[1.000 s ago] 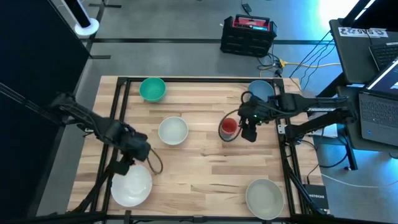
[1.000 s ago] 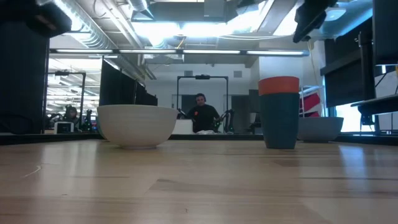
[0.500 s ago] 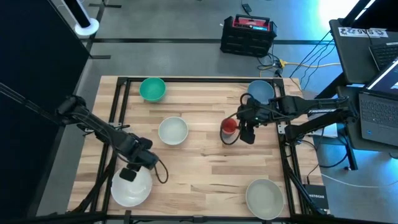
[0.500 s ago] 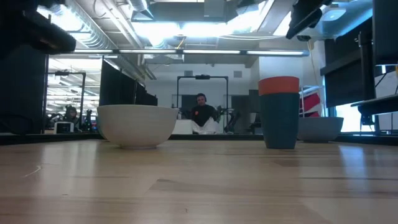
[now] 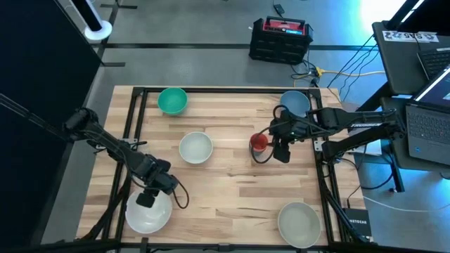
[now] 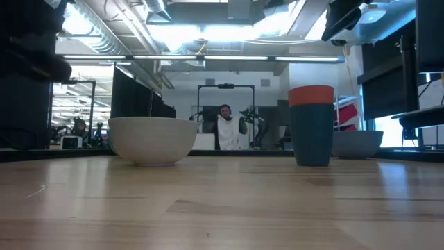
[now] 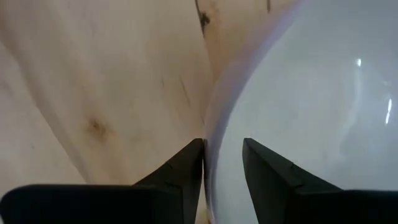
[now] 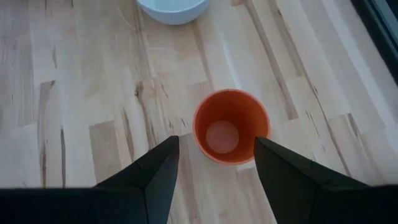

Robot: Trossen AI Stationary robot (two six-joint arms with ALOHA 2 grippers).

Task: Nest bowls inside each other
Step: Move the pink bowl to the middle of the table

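A large white bowl point(image 5: 149, 216) rests on its base at the table's near left. My left gripper point(image 5: 146, 199) points down at its far rim, open, one finger outside the wall and one inside point(image 7: 222, 144). A small red cup point(image 5: 259, 143) stands nested in a dark blue one point(image 6: 311, 135) right of the table's middle. My right gripper point(image 5: 280, 151) hangs open well above it, a finger on either side of it in the right wrist view point(image 8: 216, 139). Also on the table are a green bowl point(image 5: 172, 100), a medium white bowl point(image 5: 195, 148), a light blue bowl point(image 5: 294, 104) and another large whitish bowl point(image 5: 299, 223). My left gripper straddles the large white bowl's far rim point(image 7: 210, 124) from above, fingers pointing down, one inside the hollow and one outside. The outer finger point(image 7: 189, 165) stands right against the wall; whether it touches, I cannot tell. The bowl rests on the table.
A black frame rail point(image 5: 133, 112) runs along the table's edges. Bare wood lies in the middle and near middle point(image 5: 232, 197). Beyond the table are a black and red box point(image 5: 281, 39), laptops at the right point(image 5: 429, 119), and a person far behind point(image 6: 225, 128).
My left gripper has come down and toward the table's near edge, from above the bare wood to the large white bowl's far rim. The bowls have stayed in place.
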